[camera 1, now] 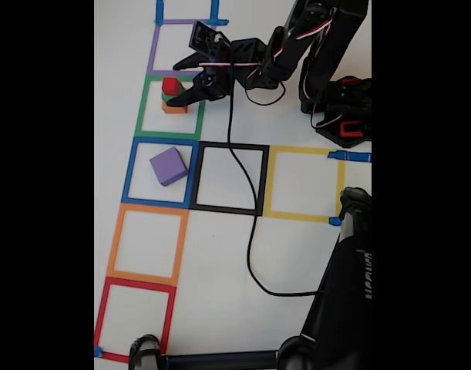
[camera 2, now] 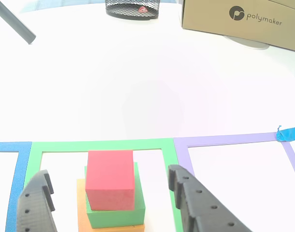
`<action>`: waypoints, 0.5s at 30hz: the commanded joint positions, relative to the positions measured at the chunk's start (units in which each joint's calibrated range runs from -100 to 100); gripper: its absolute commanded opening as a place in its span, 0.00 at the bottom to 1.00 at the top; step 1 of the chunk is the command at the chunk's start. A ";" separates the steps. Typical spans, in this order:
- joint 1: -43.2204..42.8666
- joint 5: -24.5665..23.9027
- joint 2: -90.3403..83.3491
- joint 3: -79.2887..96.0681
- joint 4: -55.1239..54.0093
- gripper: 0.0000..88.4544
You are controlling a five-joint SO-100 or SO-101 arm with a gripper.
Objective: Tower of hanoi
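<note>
Tape squares mark the white table (camera 1: pixel 297 254), seven in the fixed view: purple, green (camera 1: pixel 170 106), blue (camera 1: pixel 159 172), black (camera 1: pixel 229 179), yellow, orange and red. Taking the green square as landmark, a stack of three blocks sits inside it: orange block (camera 2: pixel 110 225) at the bottom, green block (camera 2: pixel 116 211) in the middle, red block (camera 2: pixel 110 179) on top. The stack lies near the green square's middle in the fixed view, leaving bare white floor inside the square to its left and below.

A fourth block, the purple block (camera 1: pixel 169 166), lies alone in the blue square just below the green one, tilted against its edges.

The gripper (camera 1: pixel 187 79) is spread wide, holding nothing. In the other view its two fingers (camera 2: pixel 198 205) flank the stack, one on each side, with clear gaps between them and the blocks.

Beyond the green square's far edge in the other view the table is bare up to a cardboard box (camera 2: pixel 241 21) and a mesh basket (camera 2: pixel 133 9). A black cable (camera 1: pixel 247 231) crosses the black square.
</note>
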 commanded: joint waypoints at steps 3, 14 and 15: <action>-2.12 0.36 1.18 -2.15 -2.42 0.30; -3.66 0.36 2.47 -1.87 -3.47 0.26; -3.66 0.36 2.72 -1.96 -3.55 0.25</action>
